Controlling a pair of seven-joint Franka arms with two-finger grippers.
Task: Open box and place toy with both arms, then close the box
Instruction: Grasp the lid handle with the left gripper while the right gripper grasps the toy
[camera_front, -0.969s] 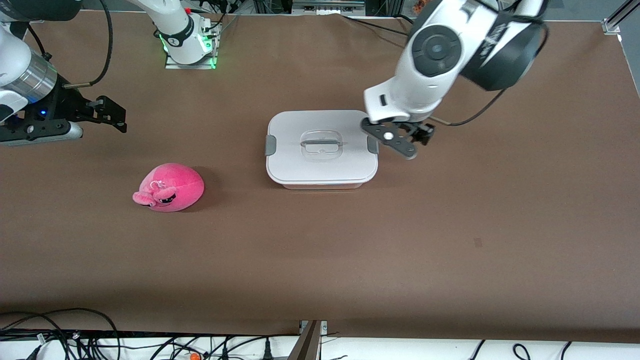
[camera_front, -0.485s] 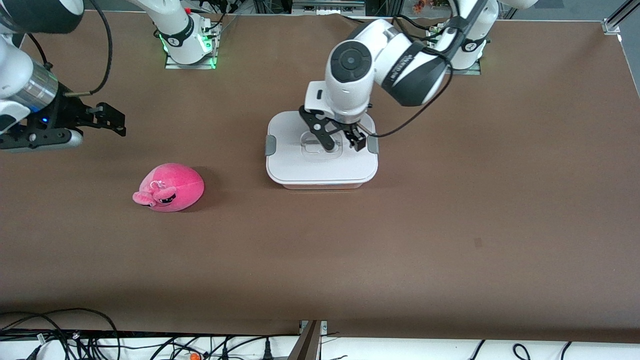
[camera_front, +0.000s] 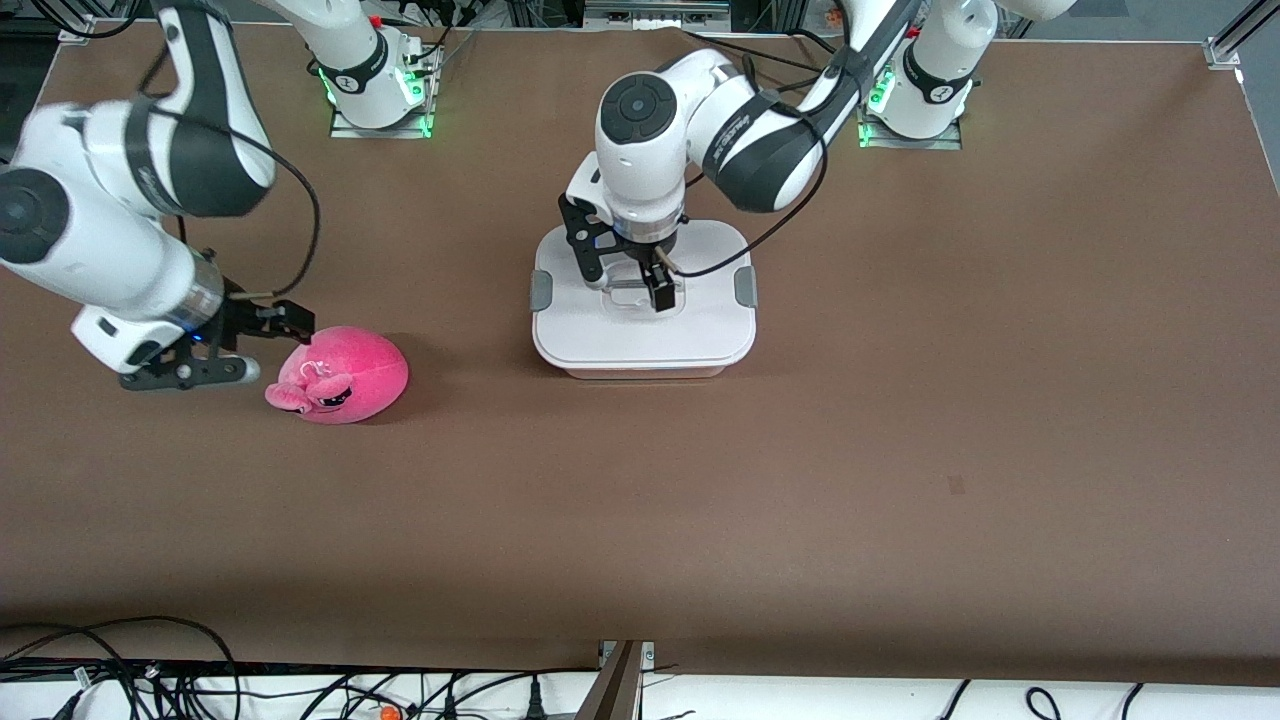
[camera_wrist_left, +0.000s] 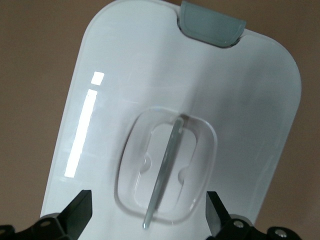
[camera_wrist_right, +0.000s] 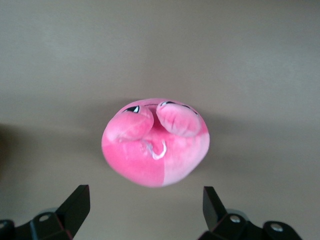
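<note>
The box (camera_front: 640, 325) stands mid-table with its white lid on, a grey clip (camera_front: 745, 287) at each end. My left gripper (camera_front: 625, 273) is open just above the lid's clear recessed handle (camera_front: 640, 290). In the left wrist view the handle (camera_wrist_left: 165, 170) lies between the fingers (camera_wrist_left: 80, 212) of my left gripper (camera_wrist_left: 147, 205). The pink toy (camera_front: 340, 375) lies on the table toward the right arm's end. My right gripper (camera_front: 262, 346) is open and empty, high near the toy. In the right wrist view the toy (camera_wrist_right: 155, 142) lies ahead of my right gripper (camera_wrist_right: 144, 200).
The brown table (camera_front: 900, 450) is bare between the toy and the box. The arm bases (camera_front: 375, 90) stand along the edge farthest from the front camera. Loose cables (camera_front: 150, 680) run below the edge nearest the front camera.
My left gripper moved from the box's clip at the left arm's end to over the lid handle. My right gripper swung from the table's end down toward the toy.
</note>
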